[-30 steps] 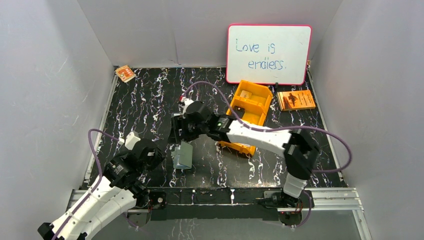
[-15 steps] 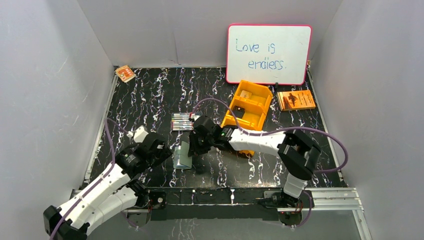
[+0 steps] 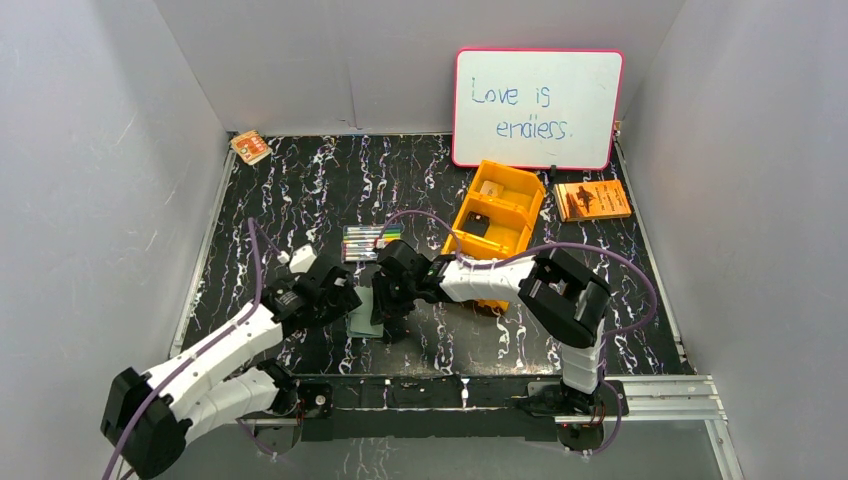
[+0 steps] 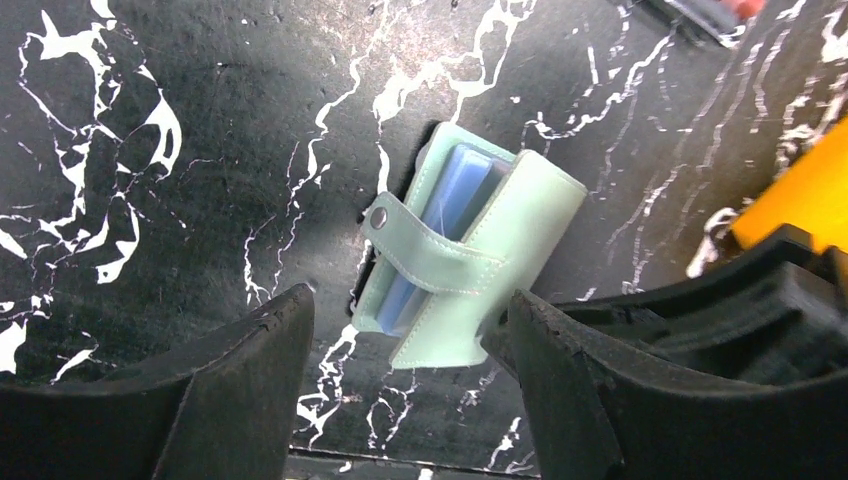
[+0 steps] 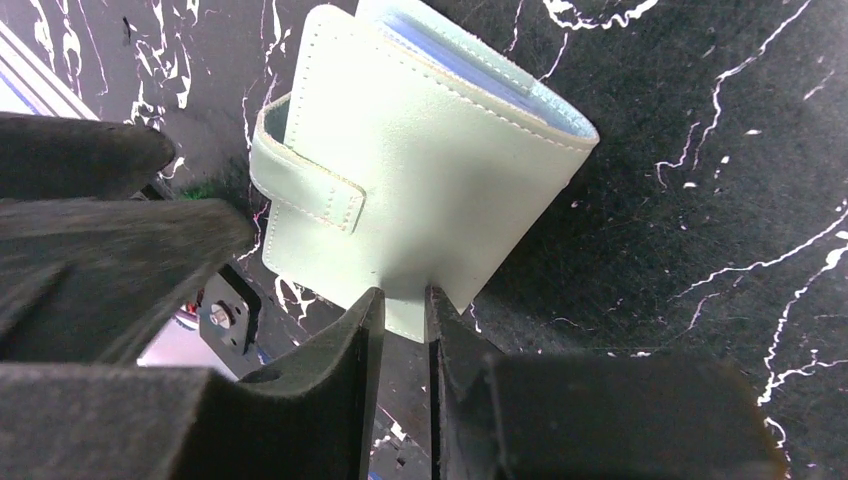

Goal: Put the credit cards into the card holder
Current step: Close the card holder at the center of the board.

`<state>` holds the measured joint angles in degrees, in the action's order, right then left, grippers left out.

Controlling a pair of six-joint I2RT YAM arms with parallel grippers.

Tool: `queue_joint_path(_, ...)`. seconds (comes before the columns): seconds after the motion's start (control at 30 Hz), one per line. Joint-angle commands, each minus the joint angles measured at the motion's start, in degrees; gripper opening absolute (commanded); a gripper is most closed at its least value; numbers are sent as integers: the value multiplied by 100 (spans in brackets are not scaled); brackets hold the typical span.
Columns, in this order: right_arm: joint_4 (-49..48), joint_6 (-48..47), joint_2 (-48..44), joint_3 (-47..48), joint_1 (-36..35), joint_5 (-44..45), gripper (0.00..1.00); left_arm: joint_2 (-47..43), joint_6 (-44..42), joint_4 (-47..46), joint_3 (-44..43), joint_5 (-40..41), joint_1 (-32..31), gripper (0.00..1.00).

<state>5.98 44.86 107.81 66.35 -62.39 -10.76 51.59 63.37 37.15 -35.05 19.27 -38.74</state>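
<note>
The card holder [image 3: 366, 312], a pale grey-green wallet with its strap across it, sits near the table's front middle. My right gripper [image 5: 403, 300] is shut on the card holder's [image 5: 420, 170] near edge, which is pinched between the fingers. My left gripper [image 4: 405, 305] is open right beside the card holder [image 4: 470, 250], one finger on each side of its lower end and not touching it. Blue-grey pockets show at its open side. From above, the left gripper [image 3: 345, 298] and right gripper [image 3: 385, 305] flank it. A tan card [image 3: 490, 187] and a dark card [image 3: 478, 224] lie in the orange bin.
The orange bin [image 3: 522, 212] stands right of centre behind the right arm. A row of markers [image 3: 368, 241] lies just behind the grippers. A whiteboard [image 3: 535, 108] leans on the back wall, an orange booklet [image 3: 592, 199] at back right, a small packet [image 3: 250, 147] at back left.
The right gripper came down toward the front and shut on the card holder's edge. The left arm reached forward to it with its jaws spreading wider.
</note>
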Motion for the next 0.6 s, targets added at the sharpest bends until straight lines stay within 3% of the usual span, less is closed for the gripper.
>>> queue_joint_path(0.0,-146,95,29,252,-19,1,30,540,-309,-173,-134,51,24,69)
queue_joint_path(0.33,-130,130,-81,124,-14,38,34,1357,-406,-414,-41,111,57,64)
queue_joint_path(0.57,-55,185,-520,-131,-20,160,42,1569,-347,-443,131,128,70,59)
